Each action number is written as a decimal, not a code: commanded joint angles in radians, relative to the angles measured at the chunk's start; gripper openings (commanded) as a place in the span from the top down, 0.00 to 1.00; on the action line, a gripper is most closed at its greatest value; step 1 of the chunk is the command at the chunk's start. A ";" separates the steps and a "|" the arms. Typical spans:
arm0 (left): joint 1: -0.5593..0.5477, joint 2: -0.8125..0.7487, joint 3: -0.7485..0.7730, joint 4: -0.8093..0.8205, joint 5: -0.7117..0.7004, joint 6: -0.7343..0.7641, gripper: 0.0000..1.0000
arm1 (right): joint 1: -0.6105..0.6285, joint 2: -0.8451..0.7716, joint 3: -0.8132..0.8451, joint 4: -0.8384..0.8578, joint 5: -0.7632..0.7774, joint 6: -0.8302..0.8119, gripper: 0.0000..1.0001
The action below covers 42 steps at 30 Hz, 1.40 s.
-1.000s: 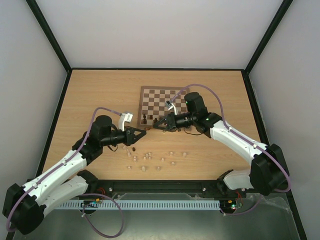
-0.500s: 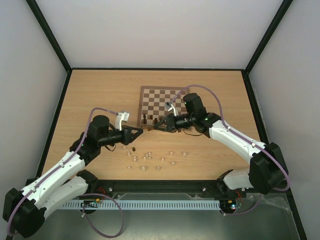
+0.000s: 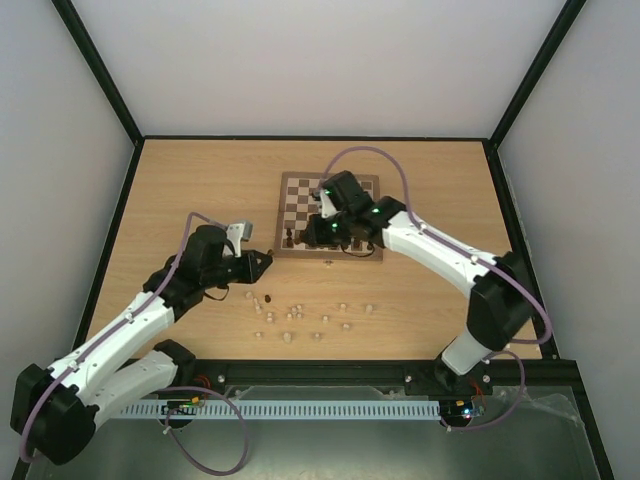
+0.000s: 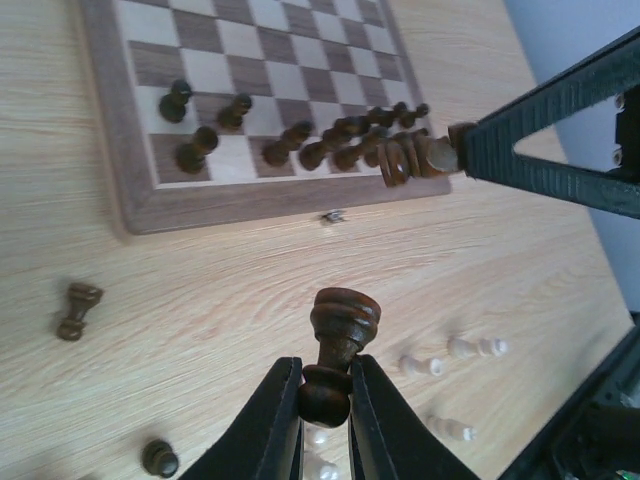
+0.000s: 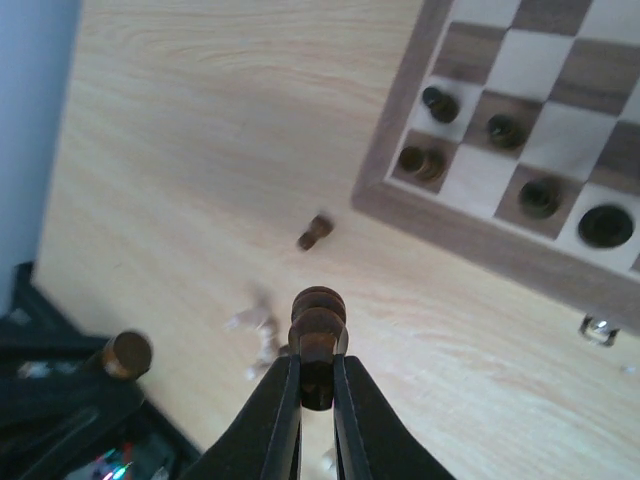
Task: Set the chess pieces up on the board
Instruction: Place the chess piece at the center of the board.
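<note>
Right gripper (image 5: 315,378), clamped on a dark chessman (image 5: 317,325), has swung towards the board (image 3: 283,214) at centre frame, while we see left gripper (image 4: 325,400) pinching a second chessman (image 4: 340,335); placement seems imminent.

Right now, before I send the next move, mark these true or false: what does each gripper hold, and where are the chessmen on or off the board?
1. The left gripper is shut on a dark brown wooden chessman. True.
2. The right gripper is open and empty. False: it is shut on a second dark brown chessman.
3. The square checkered wooden board holds no pieces. False: dark standing chessmen fill squares along its edge nearest the arms.
4. Pale beige chessmen lie on the light wood tabletop, off the board. True.
</note>
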 commanded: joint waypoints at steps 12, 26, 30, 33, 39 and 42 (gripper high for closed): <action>0.031 0.056 0.049 -0.080 -0.075 0.018 0.92 | 0.159 0.374 0.378 -0.361 0.584 0.029 0.89; 0.036 0.058 0.046 -0.076 -0.060 0.019 0.92 | 0.161 0.474 0.473 -0.389 0.624 0.008 0.87; 0.038 0.060 0.048 -0.078 -0.062 0.020 0.91 | 0.181 0.380 0.344 -0.346 0.548 -0.006 0.79; 0.039 0.062 0.047 -0.077 -0.062 0.019 0.91 | 0.197 0.293 0.203 -0.269 0.466 -0.014 0.73; 0.044 0.067 0.046 -0.076 -0.067 0.017 0.91 | 0.201 0.180 -0.047 -0.077 0.365 -0.031 0.69; 0.044 0.085 0.047 -0.076 -0.069 0.017 0.91 | 0.202 0.159 -0.084 -0.059 0.377 -0.022 0.69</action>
